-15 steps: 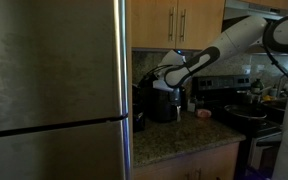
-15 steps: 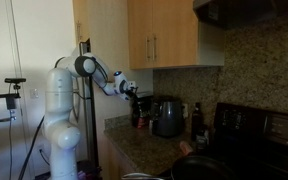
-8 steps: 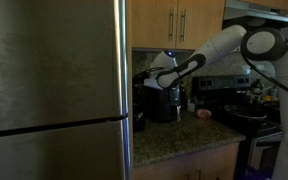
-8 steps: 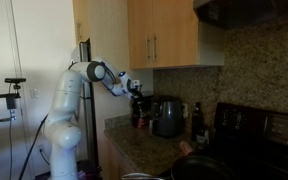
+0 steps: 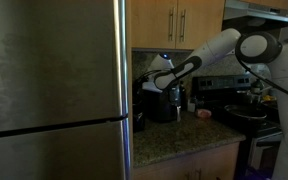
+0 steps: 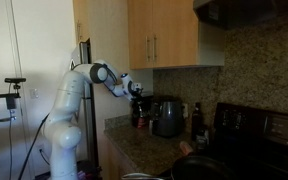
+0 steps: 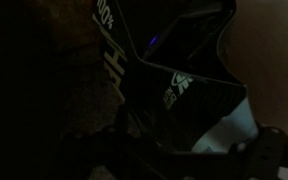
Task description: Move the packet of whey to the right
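Observation:
The packet of whey fills the wrist view as a dark glossy pouch with white print. In both exterior views it stands at the counter's end, with reddish print low on its front. My gripper hovers right at the pouch's top. In the wrist view the fingers show dimly at the bottom, spread wide, with the pouch's top between them. They look open and do not clamp the pouch.
A black air fryer stands close beside the pouch. A steel fridge blocks one side. Bottles, a small bowl and a stove with pans lie further along. Wall cabinets hang above.
The arm has swung in toward the pouch and the gripper now sits at its top. The pouch has not moved.

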Motion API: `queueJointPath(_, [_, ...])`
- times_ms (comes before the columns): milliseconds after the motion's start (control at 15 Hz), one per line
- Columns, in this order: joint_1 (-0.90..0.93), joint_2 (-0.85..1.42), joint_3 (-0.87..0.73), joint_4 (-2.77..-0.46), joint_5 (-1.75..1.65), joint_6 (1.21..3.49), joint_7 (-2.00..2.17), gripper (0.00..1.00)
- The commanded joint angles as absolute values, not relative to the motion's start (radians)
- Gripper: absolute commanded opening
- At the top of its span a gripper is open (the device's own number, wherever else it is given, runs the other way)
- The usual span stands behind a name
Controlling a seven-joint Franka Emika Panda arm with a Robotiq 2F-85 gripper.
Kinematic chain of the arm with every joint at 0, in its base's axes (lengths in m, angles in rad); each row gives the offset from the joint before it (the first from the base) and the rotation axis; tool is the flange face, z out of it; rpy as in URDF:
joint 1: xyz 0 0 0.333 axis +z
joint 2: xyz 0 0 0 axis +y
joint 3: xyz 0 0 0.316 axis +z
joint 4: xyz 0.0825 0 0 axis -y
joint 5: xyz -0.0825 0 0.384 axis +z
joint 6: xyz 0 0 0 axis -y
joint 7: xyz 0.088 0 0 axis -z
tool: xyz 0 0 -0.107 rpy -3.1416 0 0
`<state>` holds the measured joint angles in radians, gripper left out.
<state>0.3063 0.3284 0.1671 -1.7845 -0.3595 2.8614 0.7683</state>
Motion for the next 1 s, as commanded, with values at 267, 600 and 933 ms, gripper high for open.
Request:
queueJointPath(267, [0.308, 0.416, 0.195, -1.603, -0.303, 2.832, 0.755, 1.0])
queueJointPath(600, [0.308, 0.446, 0.198, -1.563, -0.301, 2.813, 0.756, 0.52])
queueJointPath(933, [0.328, 0.452, 0.175, -1.541, -0.327, 2.786, 0.783, 0.17])
